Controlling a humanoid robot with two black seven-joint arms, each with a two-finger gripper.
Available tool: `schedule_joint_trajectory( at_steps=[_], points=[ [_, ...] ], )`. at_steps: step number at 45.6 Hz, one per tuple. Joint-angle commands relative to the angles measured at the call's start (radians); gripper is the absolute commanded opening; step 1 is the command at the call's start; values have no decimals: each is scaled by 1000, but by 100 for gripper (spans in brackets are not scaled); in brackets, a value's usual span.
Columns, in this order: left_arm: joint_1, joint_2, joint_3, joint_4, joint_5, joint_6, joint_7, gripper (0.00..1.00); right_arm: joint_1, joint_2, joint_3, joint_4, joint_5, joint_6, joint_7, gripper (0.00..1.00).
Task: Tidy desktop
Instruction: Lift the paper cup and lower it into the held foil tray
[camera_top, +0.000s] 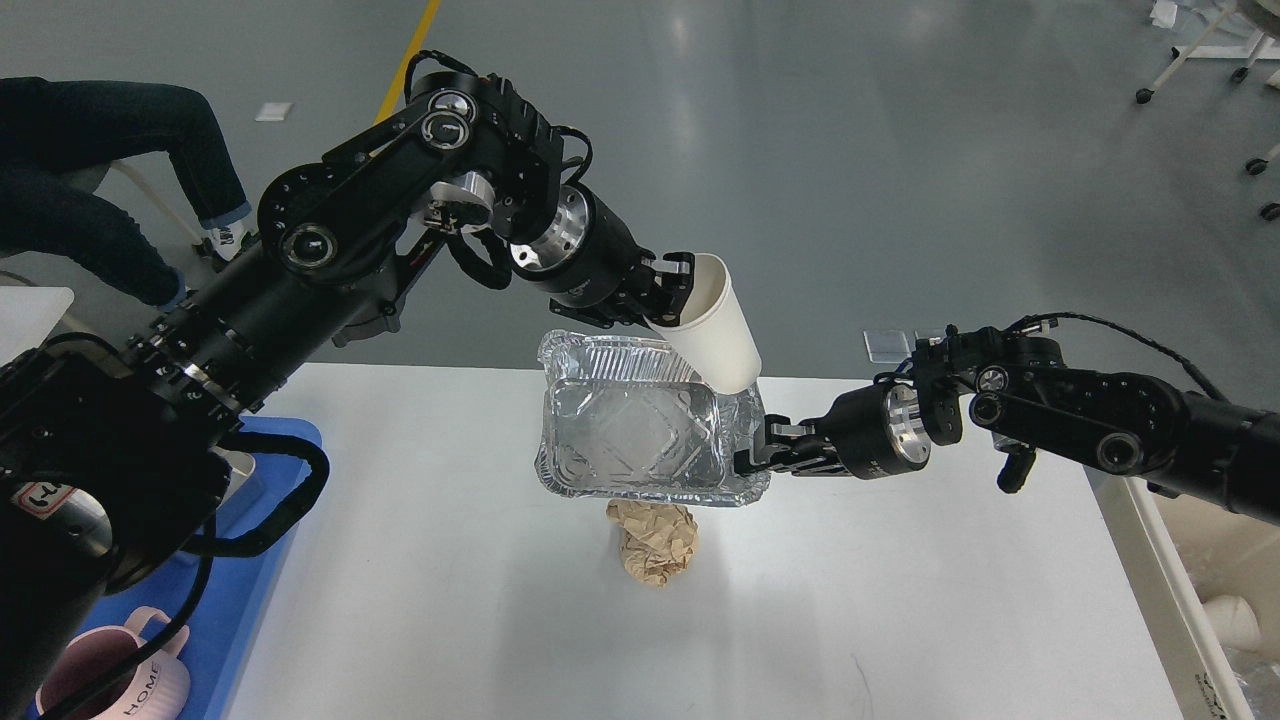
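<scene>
My left gripper (668, 292) is shut on the rim of a white paper cup (722, 334), held tilted, its base pointing down over the right back corner of a foil tray (635, 432). My right gripper (752, 462) is shut on the right rim of the foil tray and holds it in the air above the desktop (450, 560). A crumpled brown paper ball (656, 538) lies on the desktop just below the tray's front edge.
A blue plastic tray (232, 610) at the left edge holds a pink mug (135, 680); my left arm hides most of it. A cream bin (1215, 590) stands beyond the desktop's right edge. A person's legs (110, 170) show at upper left.
</scene>
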Motion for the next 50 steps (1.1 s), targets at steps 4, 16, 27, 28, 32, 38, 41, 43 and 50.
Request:
schedule_joint_trajectory(
  at_steps=[4, 16, 27, 28, 32, 38, 41, 43, 50],
  points=[
    [6, 1, 24, -3, 0, 0, 1, 0, 1, 0, 1, -14, 0, 0, -1, 0],
    [23, 4, 82, -1, 3, 0, 5, 0, 1, 4, 3, -17, 3, -1, 1, 0],
    [55, 3, 84, 2, 13, 0, 5, 1, 4, -3, 9, -11, 11, -2, 1, 0],
    [56, 3, 84, 2, 13, 0, 5, 2, 4, -3, 9, -13, 13, -2, 1, 0],
    [56, 1, 84, 2, 13, 0, 2, 11, 4, -7, 9, -10, 13, -2, 1, 0],
    [58, 3, 78, 2, 7, 0, -7, 47, 3, -8, 10, -7, 13, -2, 1, 0],
    [58, 3, 75, 2, 4, 0, -7, 61, 3, -11, 10, -7, 13, -2, 2, 0],
    [55, 3, 70, 2, 1, 0, -7, 67, 3, -14, 10, -5, 13, -2, 2, 0],
    [47, 8, 58, 2, -2, 0, -7, 99, 3, -30, 12, 6, 13, -2, 1, 0]
  ],
)
